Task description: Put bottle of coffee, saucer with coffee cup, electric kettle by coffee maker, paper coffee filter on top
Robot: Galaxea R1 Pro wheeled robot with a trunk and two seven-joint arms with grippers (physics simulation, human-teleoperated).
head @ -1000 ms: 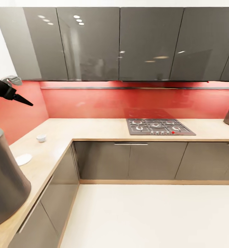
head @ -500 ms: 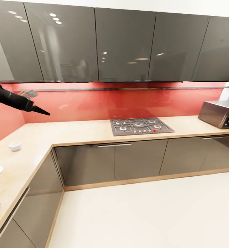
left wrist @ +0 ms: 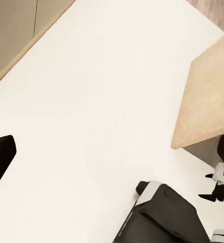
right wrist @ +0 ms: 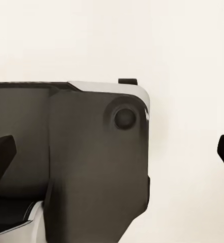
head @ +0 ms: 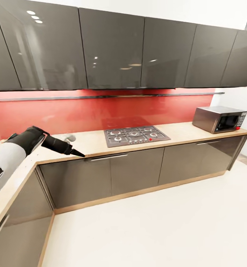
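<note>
**Robot in transit, none of the coffee things within reach**

Head view: the left arm (head: 12,152) is held out over the corner of the L-shaped worktop (head: 182,130), its dark pointed end reaching towards the gas hob (head: 135,135). It grasps nothing, a carrying pose that suits travel rather than work. The small pale round shape beside the gripper is part of the robot's own arm. A microwave (head: 220,118) stands at the far right end, under glossy grey wall cabinets (head: 112,48) and against a red backsplash (head: 138,107). Coffee maker, bottle, filter, saucer, cup and kettle cannot be made out here, though the robot has already faced the cup and saucer and turned away from them.

Left wrist view: the camera looks down at the pale floor (left wrist: 101,101), with a wooden tabletop's corner (left wrist: 213,96) to one side and part of the robot's dark body below. One black finger (left wrist: 0,157) sits at the frame edge; the jaws appear spread and empty.

Right wrist view: two dark fingertips (right wrist: 0,152) stand far apart at opposite edges, the jaws released, hanging over the robot's own grey base (right wrist: 81,152).
</note>
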